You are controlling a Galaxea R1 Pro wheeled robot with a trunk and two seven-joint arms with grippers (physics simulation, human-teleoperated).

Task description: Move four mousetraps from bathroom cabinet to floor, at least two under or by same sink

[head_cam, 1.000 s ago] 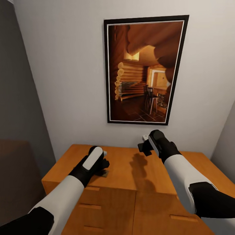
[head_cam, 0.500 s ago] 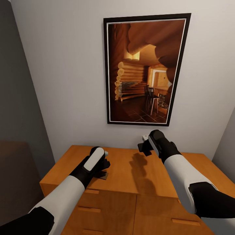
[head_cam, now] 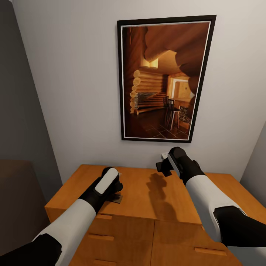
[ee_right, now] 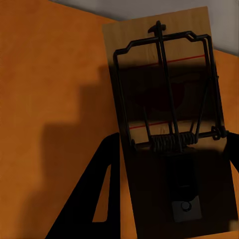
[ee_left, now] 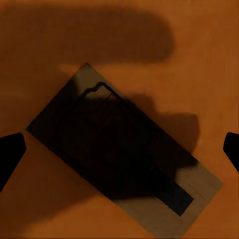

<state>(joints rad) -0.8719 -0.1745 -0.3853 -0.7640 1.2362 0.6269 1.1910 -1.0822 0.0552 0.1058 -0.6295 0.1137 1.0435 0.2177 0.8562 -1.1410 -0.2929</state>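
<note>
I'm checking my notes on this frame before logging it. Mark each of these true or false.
1. The left gripper is low over the cabinet top. True.
2. In the left wrist view a mousetrap lies flat on the wood between jaws that are spread wide. True.
3. The right gripper rests on the floor tiles. False: it is raised above the cabinet's back edge, near the wall.
4. The right wrist view shows a mousetrap with black wire and red lines. True.
5. A mirror hangs above the cabinet. False: it is a framed picture of a log interior.
</note>
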